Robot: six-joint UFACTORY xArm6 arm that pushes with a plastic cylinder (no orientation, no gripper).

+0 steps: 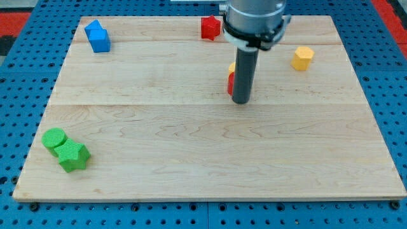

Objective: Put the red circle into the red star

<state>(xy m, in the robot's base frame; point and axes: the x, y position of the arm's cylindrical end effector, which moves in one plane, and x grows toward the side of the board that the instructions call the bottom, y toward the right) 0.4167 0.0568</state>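
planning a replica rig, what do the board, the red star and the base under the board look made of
Board: pale wood, likely maple, showing grain lines and plank seams; matte finish.
Red star: looks like painted wood or plastic, with flat even colour; I cannot tell which.
Base: blue panel with a regular hole grid, perhaps pegboard.

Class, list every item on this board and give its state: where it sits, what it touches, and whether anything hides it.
red star: top edge, alone.
red circle: mid-board, mostly hidden behind rod.
my tip: on the board, right beside the red circle.
yellow block behind rod: mostly hidden, shape unclear.
yellow hexagon: upper right, alone.
blue blocks: top left, touching.
green circle: lower left, touching green star.
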